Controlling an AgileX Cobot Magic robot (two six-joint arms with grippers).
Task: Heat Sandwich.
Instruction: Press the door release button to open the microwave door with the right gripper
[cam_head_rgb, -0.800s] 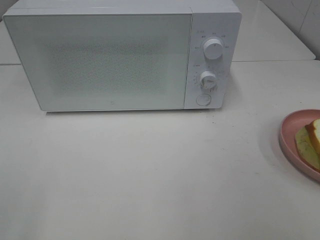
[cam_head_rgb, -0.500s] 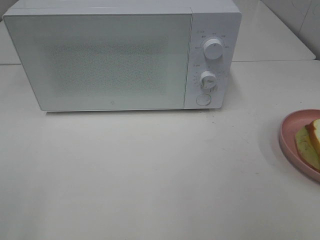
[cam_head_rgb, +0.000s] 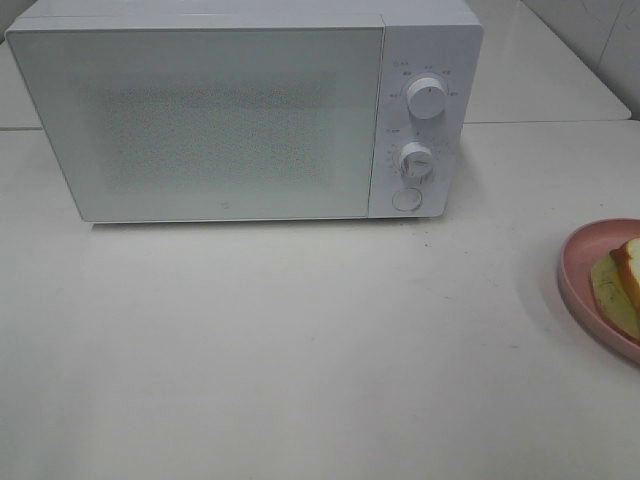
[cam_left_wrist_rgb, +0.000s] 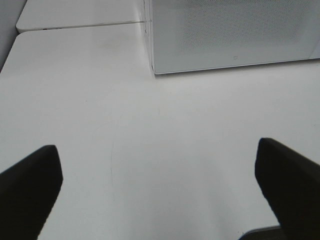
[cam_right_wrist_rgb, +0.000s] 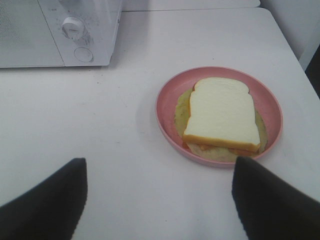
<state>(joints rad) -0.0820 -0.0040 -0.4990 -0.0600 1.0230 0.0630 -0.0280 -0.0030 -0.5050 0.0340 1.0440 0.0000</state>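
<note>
Sandwich (cam_right_wrist_rgb: 221, 120) on plate (cam_right_wrist_rgb: 164, 107), right of the microwave (cam_head_rgb: 200, 120).
We see left gripper (cam_left_wrist_rgb: 157, 150) and right gripper (cam_right_wrist_rgb: 160, 162) with jaws wide apart, empty.

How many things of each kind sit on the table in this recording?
Microwave: 1
Pink plate: 1
Sandwich: 1
Total: 3

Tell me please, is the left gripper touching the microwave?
Apart. The left wrist view shows a wide stretch of bare table between the open left gripper and the microwave.
</note>
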